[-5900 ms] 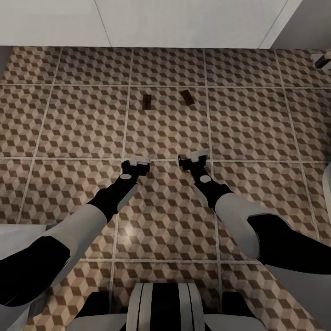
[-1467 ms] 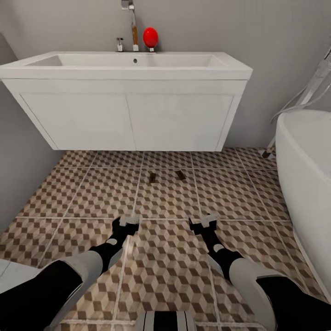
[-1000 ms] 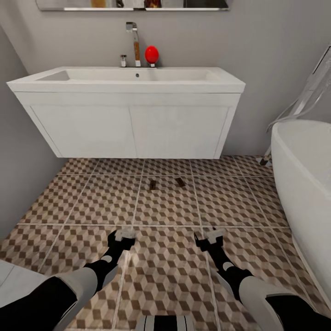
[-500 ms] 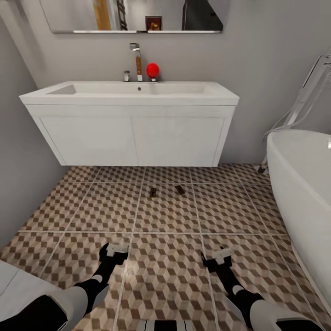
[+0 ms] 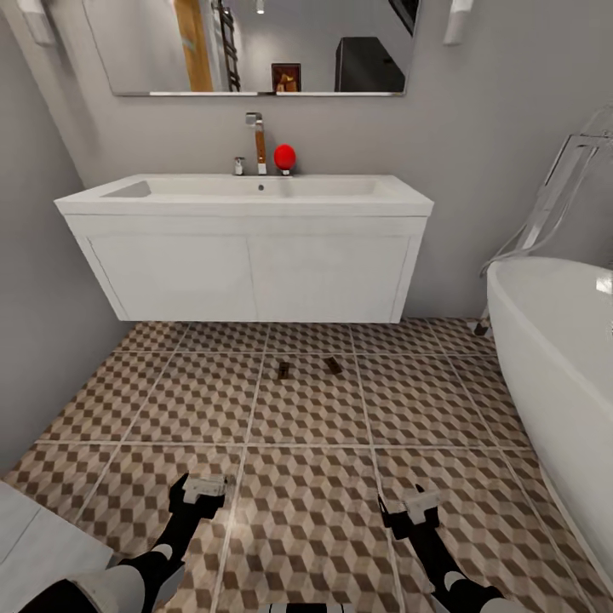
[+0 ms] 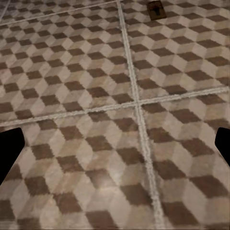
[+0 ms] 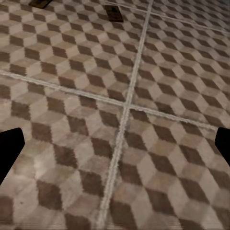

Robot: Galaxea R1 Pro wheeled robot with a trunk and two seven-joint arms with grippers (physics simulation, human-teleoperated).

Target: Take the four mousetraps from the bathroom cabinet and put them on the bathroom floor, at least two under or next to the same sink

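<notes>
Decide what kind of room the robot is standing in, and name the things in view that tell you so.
Almost certainly a bathroom. A white wall-hung sink with a tap sits under a mirror, and the curved rim of a white bathtub stands to its right on the patterned tiled floor.

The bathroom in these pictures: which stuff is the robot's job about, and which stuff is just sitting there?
Part of the job:
- two mousetraps, left one and right one, lying on the tiled floor
- the sink they lie in front of
- left hand and right hand, both open and empty

Just sitting there:
- red ball-shaped thing by the tap
- mirror
- bathtub
</notes>
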